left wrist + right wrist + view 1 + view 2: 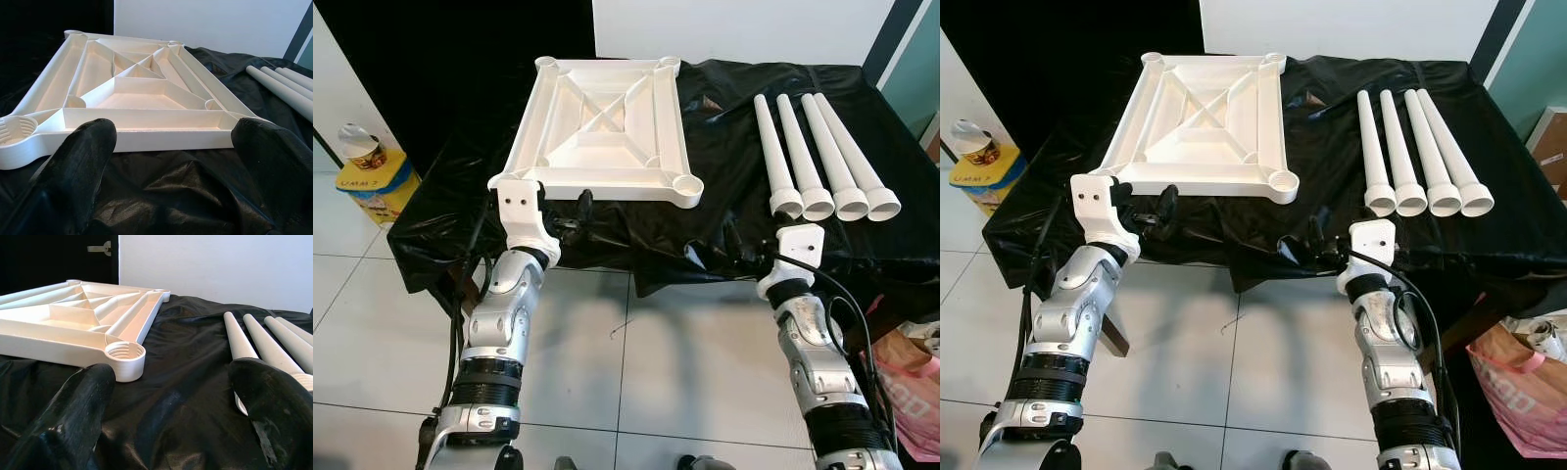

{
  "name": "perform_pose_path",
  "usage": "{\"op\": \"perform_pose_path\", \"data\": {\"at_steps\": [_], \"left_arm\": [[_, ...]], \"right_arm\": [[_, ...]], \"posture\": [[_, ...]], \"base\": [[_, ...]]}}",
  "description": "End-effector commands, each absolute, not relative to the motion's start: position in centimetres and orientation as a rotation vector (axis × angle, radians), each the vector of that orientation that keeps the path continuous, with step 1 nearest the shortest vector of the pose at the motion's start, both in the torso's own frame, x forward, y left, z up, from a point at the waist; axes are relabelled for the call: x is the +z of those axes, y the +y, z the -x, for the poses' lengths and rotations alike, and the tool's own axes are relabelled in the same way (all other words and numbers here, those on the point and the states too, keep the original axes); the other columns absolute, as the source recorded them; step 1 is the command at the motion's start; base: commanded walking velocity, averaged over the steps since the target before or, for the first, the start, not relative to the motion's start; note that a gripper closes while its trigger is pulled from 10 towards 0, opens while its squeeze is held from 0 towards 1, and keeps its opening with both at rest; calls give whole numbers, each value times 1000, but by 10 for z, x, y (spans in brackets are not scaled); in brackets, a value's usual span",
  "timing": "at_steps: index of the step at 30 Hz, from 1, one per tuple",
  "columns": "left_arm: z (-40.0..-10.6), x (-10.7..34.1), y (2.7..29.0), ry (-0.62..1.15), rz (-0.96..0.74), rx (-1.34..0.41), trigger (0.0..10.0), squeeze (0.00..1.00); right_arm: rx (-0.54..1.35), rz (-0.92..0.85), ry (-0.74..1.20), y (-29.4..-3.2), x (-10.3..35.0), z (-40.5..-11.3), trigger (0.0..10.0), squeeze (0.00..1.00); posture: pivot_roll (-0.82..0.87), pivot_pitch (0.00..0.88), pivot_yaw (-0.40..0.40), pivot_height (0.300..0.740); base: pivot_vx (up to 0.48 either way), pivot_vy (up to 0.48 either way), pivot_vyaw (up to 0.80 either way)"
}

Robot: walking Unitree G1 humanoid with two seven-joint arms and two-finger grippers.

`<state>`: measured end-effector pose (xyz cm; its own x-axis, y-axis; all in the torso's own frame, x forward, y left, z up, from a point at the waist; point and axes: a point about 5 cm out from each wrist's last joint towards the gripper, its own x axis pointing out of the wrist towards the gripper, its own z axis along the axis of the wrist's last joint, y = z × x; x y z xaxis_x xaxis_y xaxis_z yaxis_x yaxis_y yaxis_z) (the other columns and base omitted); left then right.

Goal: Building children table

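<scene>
Tabletop: the white plastic tabletop (602, 127) lies upside down, ribs up, on the black-covered desk (724, 225), toward its left half, one edge running close along the desk's back edge.
Sockets: a threaded round socket sits at each corner; the front-right socket (125, 354) faces straight up, just ahead of the right gripper.
Legs: four white tapered legs (822, 162) lie side by side on the right half of the desk, touching or nearly so, wide threaded ends toward the front edge, narrow tips toward the back.
Left gripper: the left gripper (171, 166) hovers at the front edge, aimed squarely at the tabletop's near rim, fingers (80, 161) spread wide with nothing between them.
Right gripper: the right gripper (171, 401) hangs at the front edge between the tabletop's front-right corner and the legs, fingers spread wide too, nothing held.
Key relation: here's what matters — the legs' long axes run front to back, roughly along the right gripper's line of sight, and the leftmost leg (238, 338) lies just ahead and to its right. The right arm is plainly the nearer one.
Stage: looks like the very start, I'd say; no leg is in a socket yet.
Next move, my read: the right gripper would need to close across a leg's shaft, not its end, then stand it upright over a socket.
</scene>
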<state>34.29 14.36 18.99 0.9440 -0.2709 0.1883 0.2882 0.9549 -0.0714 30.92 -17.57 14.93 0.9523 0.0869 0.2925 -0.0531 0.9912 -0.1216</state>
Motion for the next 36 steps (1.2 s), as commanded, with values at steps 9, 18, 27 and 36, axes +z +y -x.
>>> {"op": "perform_pose_path", "data": {"at_steps": [9,18,27,36], "left_arm": [[-341,189,141,-183,100,-309,10000,0],[-340,189,140,-182,101,-315,10000,0],[-340,188,140,-180,106,-314,10000,0],[-340,189,141,-181,110,-307,10000,0]], "right_arm": [[72,125,-299,-178,148,-309,10000,0],[70,130,-297,-179,147,-308,10000,0],[69,138,-293,-181,146,-307,10000,0],[71,143,-292,-182,146,-308,10000,0]], "posture": [[-81,40,6,740],[-82,40,6,740],[-83,43,3,740],[-81,46,-2,740]], "base": [[261,0,0],[303,0,0],[292,0,0],[282,0,0]]}}
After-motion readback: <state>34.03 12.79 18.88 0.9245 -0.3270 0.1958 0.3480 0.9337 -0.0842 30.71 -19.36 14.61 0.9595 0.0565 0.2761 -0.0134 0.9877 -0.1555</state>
